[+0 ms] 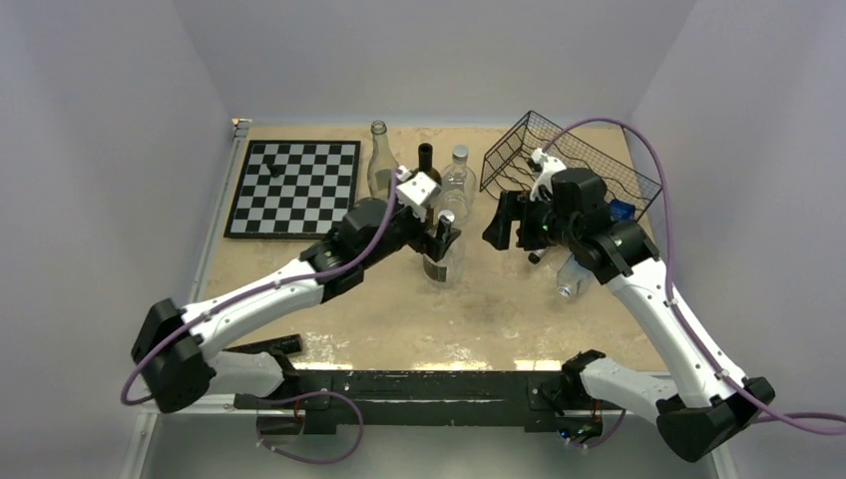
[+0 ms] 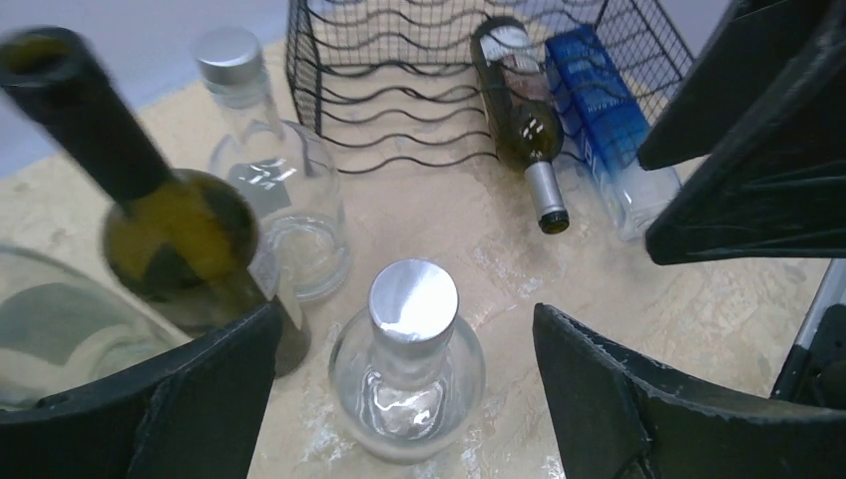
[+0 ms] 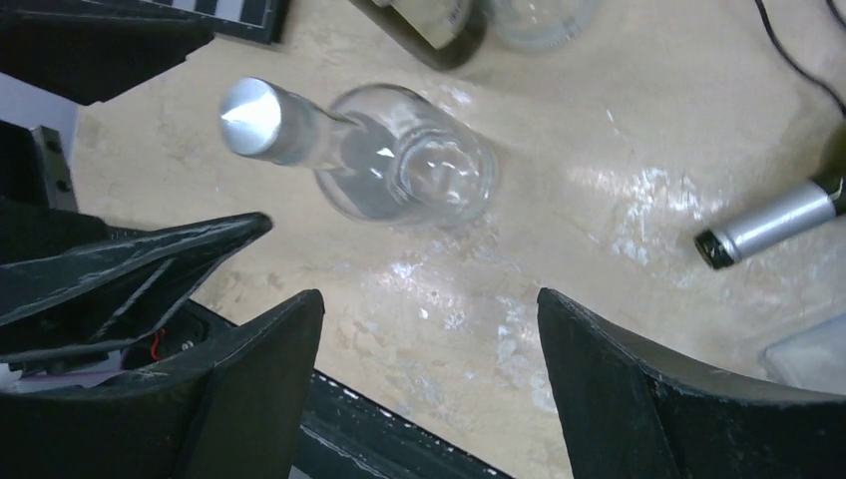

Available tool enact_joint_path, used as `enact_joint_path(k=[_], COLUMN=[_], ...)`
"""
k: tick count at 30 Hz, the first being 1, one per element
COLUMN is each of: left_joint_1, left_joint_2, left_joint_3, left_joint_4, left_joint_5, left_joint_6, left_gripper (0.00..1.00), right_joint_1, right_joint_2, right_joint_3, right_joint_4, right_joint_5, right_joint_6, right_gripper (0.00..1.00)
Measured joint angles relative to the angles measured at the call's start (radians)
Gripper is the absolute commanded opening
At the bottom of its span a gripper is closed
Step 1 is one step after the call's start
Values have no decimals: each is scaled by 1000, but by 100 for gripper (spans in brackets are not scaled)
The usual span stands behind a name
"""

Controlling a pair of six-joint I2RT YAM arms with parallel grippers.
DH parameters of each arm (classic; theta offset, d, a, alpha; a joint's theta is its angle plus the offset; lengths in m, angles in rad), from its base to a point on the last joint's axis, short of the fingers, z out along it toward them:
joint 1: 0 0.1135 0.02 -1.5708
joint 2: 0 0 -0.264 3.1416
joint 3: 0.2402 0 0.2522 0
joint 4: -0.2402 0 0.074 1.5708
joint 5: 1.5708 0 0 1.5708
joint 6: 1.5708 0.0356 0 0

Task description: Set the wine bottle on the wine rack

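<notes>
**The left gripper (image 2: 404,324) spread about the clear capped bottle (image 2: 412,299)**

The black fingers (image 2: 210,399) are set wide to either side of the bottle. A strip of desk (image 2: 619,299) is seen between each finger and the glass, so nothing is pinched. The left arm (image 1: 269,294) is stretched low and slantwise from its base at the near left to the middle of the desk. The right gripper (image 3: 429,299) is likewise spread, with only desk surface seen between its fingers. It is held above the desk, turned downward, between the group of standing bottles and the wine rack (image 1: 514,150). The right arm (image 1: 658,309) is raised from the near right and bent at the elbow, with the forearm carried leftward.

The clear capped bottle is stood upright at mid-desk with its silver cap on, well apart from the wine rack. Just beside it a dark green bottle (image 2: 175,235) is stood; the pale label at its foot is too blurred to be read. In the wine rack, at the far right of the desk, a green bottle (image 2: 519,110) with a silver-foiled neck is laid, the neck jutting out over the desk. Just beside it a blue-labelled bottle (image 2: 594,90) of clear glass is laid. White writing is borne on that label, but it cannot be made out.
</notes>
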Motion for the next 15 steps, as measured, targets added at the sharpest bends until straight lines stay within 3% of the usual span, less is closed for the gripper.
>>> enact_joint_path(k=[8, 15], left_joint_1=[7, 16], left_joint_2=[-407, -578], left_joint_3=[-198, -291], left_joint_4=[-5, -155], left_joint_5=[-273, -506], left_joint_6=[-48, -153], left_gripper=[99, 99], right_joint_1=[183, 268], right_joint_2=[225, 511], right_joint_3=[317, 540], right_joint_4=[-53, -172], right_joint_5=[54, 166], right_joint_6=[-148, -231], right_gripper=[84, 83])
